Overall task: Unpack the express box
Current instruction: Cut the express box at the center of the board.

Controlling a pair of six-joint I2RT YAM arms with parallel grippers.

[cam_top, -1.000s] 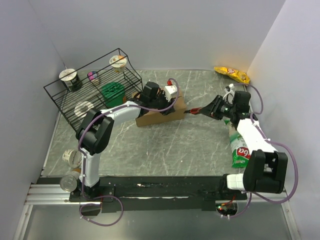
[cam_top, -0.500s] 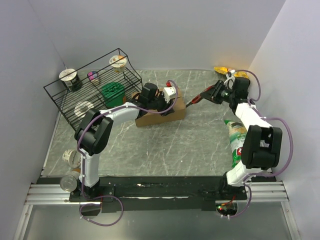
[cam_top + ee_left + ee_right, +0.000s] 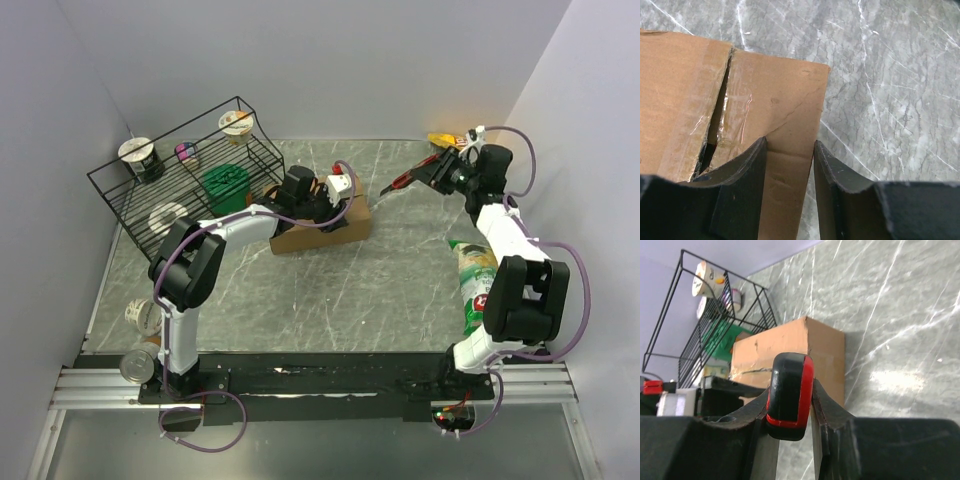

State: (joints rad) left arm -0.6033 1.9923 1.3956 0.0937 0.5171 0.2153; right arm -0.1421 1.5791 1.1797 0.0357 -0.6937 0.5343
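Note:
The express box point(image 3: 325, 230) is a brown carton lying mid-table beside the wire rack; its taped centre seam point(image 3: 720, 115) is slit open. My left gripper point(image 3: 335, 205) sits on top of the box. In the left wrist view its jaws point(image 3: 790, 142) stand apart over the box's corner point(image 3: 775, 100), one finger on the cardboard and the other at its edge. My right gripper point(image 3: 428, 178) hovers at the back right, away from the box point(image 3: 790, 342). It is shut on a red and black cutter point(image 3: 790, 385), whose tip point(image 3: 390, 189) points toward the box.
A black wire rack point(image 3: 180, 170) with cups and a green tub point(image 3: 225, 185) stands at the back left. A yellow snack bag point(image 3: 450, 140) lies at the back right, a green one point(image 3: 478, 285) near the right arm. Two cans point(image 3: 143, 318) sit front left.
My right arm has drawn the cutter away from the box's right end, up and toward the back right. The left gripper has stayed on the box.

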